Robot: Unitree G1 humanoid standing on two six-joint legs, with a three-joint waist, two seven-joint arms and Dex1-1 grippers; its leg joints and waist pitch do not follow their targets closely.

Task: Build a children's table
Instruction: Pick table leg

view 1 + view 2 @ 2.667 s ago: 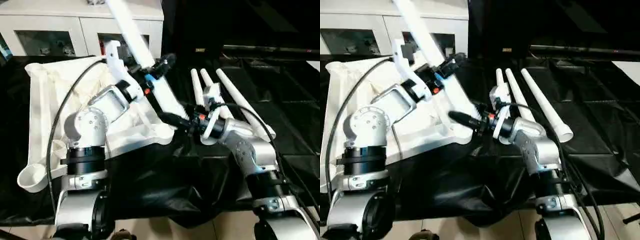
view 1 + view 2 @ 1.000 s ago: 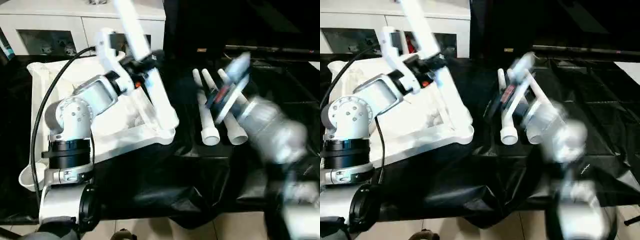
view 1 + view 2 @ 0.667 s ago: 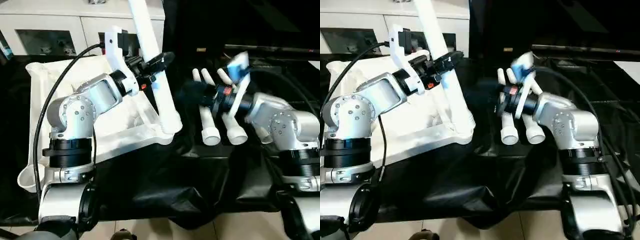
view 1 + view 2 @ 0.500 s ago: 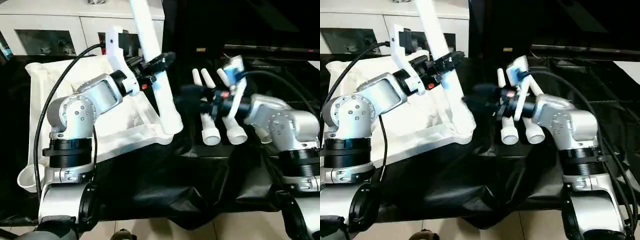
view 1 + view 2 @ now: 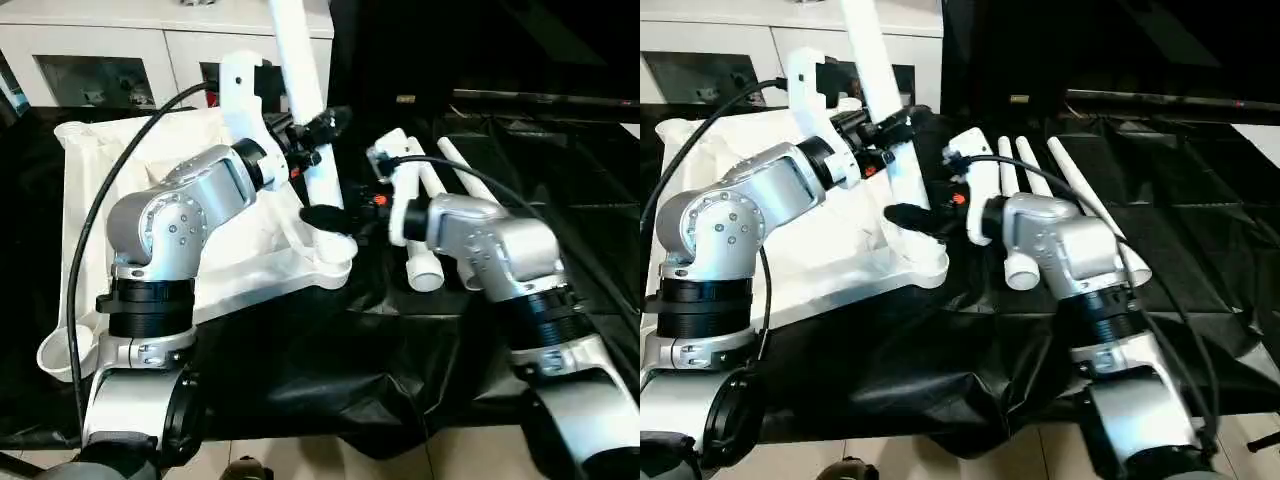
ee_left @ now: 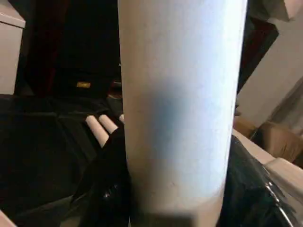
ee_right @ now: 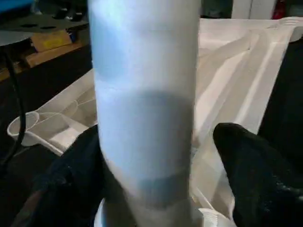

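While one white leg (image 5: 308, 95) stands almost upright with its wide foot in the near corner socket (image 5: 335, 248) of the tabletop (image 5: 90, 180), the tabletop itself lies ribbed side up on the black-draped table (image 5: 300, 340), filling the nine o'clock half of the head view. The left pincer (image 5: 318, 128) is clenched on this leg partway up, its black fingers on either side of the tube; in the left wrist view the leg (image 6: 182, 104) rises close before the camera. The right pincer (image 5: 322, 216) sits lower, at the leg's base just above the socket, and its fingers (image 7: 258, 165) straddle the tube with a visible gap on one side, so it is released rather than gripping. At three o'clock from the socket, three spare legs (image 5: 425, 215) lie side by side on the black cover, wide ends toward the robot. At twelve o'clock behind the tabletop stands a white cabinet (image 5: 120, 50) with glass doors.
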